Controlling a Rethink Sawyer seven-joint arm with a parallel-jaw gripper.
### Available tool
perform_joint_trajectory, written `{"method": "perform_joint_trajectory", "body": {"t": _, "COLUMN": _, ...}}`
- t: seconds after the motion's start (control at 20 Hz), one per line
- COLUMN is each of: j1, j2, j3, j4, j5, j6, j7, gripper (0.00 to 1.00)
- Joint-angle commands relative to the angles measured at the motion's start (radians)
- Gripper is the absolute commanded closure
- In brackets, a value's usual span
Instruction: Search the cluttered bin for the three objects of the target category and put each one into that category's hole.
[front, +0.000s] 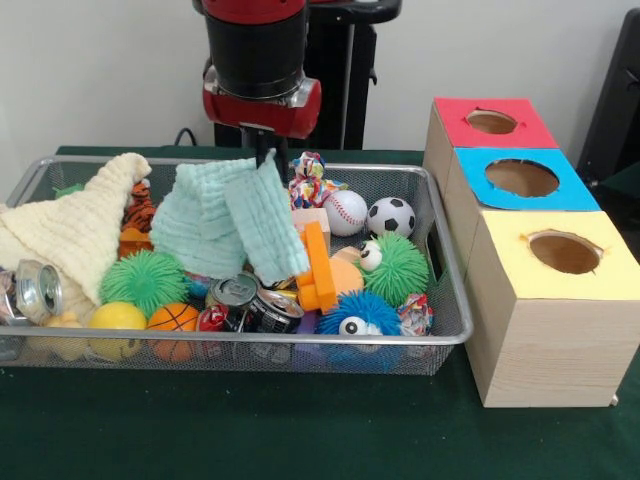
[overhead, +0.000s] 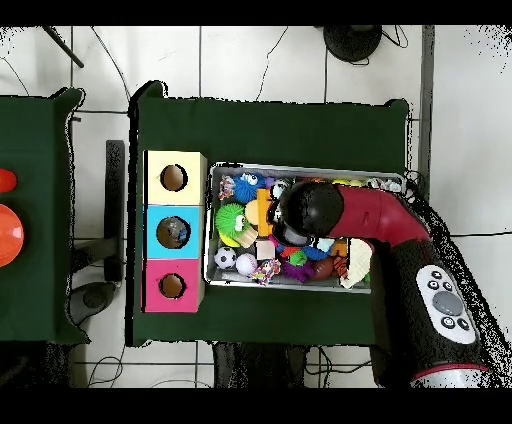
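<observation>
From the front, the gripper hung at upper centre of the frame, pinched shut on the peak of a mint-green cloth, which draped tent-like from it over the middle of the wire bin. A cream cloth lay heaped at the left end. Around them sat a baseball, a soccer ball, a green spiky ball, a blue spiky ball and crushed cans. At right stood three boxes with holes: red, blue and yellow.

From overhead, the arm covered the bin's right half, and the gripper itself was hidden beneath it. The boxes lined the bin's left side; something dark seemed to sit in the blue hole, though I could not tell what.

Which category was wanted did not show. By my judgement the search was in hand, with the bin crowded and most sorting left.
</observation>
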Motion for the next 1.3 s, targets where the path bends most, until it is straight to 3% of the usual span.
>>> {"method": "perform_joint_trajectory", "body": {"t": 0.05, "j1": 0.007, "j2": 0.023, "j3": -0.005, "j4": 0.097, "j5": 0.056, "j6": 0.016, "j7": 0.091, "gripper": 1.00}}
{"method": "perform_joint_trajectory", "body": {"t": 0.25, "j1": 0.017, "j2": 0.022, "j3": -0.003, "j4": 0.126, "j5": 0.088, "j6": 0.000, "j7": 0.111, "gripper": 1.00}}
{"method": "perform_joint_trajectory", "body": {"t": 0.7, "j1": 0.079, "j2": -0.052, "j3": -0.035, "j4": 0.206, "j5": 0.152, "j6": 0.016, "j7": 0.171, "gripper": 1.00}}
{"method": "perform_joint_trajectory", "body": {"t": 1.3, "j1": 0.144, "j2": -0.024, "j3": -0.084, "j4": 0.145, "j5": 0.190, "j6": 0.003, "j7": 0.187, "gripper": 1.00}}
